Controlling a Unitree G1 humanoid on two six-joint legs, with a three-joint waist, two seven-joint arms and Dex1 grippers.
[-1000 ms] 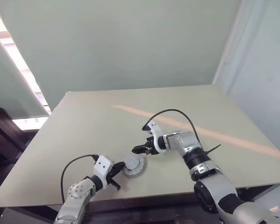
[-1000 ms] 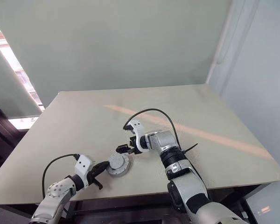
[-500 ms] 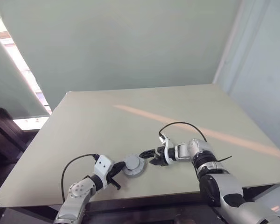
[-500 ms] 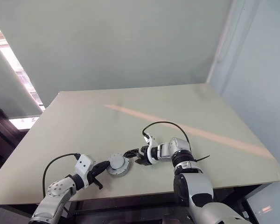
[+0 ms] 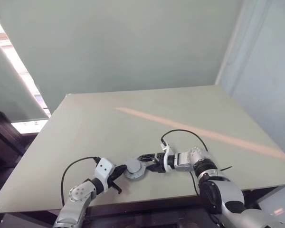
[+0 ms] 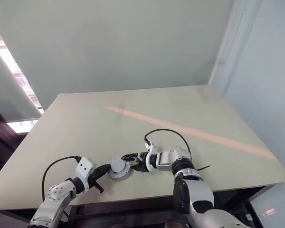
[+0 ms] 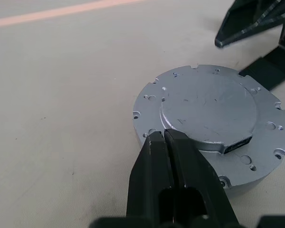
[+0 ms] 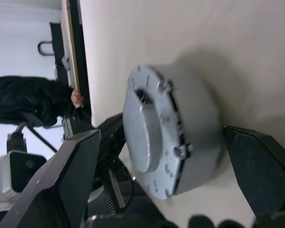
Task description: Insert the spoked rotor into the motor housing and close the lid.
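Pale beige table (image 5: 99, 118); plain grey-green wall (image 5: 123, 42); bright window strip (image 5: 12, 59) at left.

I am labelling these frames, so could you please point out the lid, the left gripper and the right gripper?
lid (image 7: 210, 111), left wrist view, raised centre.
left gripper (image 7: 164, 136), left wrist view, shut fingertips.
right gripper (image 8: 168, 142), right wrist view, between open fingertips.
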